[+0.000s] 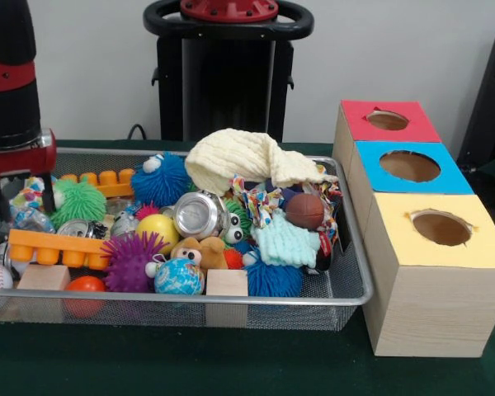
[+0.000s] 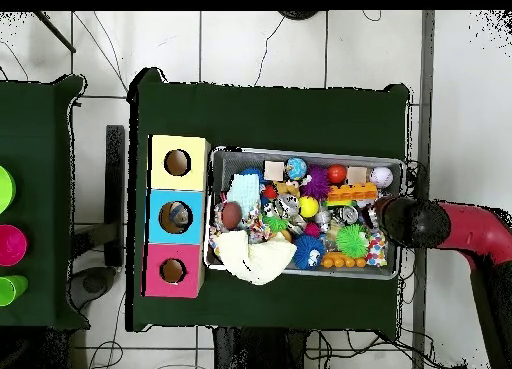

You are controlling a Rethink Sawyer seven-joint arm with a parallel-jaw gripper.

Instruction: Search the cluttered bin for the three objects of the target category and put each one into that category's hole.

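Observation:
The silver wire-mesh bin [image 1: 351, 299] is heaped with toys: a cream cloth [image 1: 239, 157], a blue fuzzy creature [image 1: 161, 177], a green spiky ball [image 1: 78, 202], a purple spiky ball [image 1: 132, 260], a yellow ball [image 1: 157, 229], a brown football [image 1: 305, 210], a silver can [image 1: 196, 214] and an orange brick [image 1: 45, 245]. My gripper [image 1: 22, 202] hangs over the bin's left end, fingers apart and empty. In the overhead view the gripper [image 2: 385, 213] is over the right end of the bin [image 2: 300, 152].
Three wooden boxes stand beside the bin, each with a round hole: red top [image 1: 421, 124], blue top [image 1: 454, 177], yellow top [image 1: 487, 243]. In the overhead view they are left of the bin: yellow [image 2: 195, 150], blue [image 2: 195, 200], red [image 2: 192, 257]. The robot pedestal [image 1: 227, 74] stands behind.

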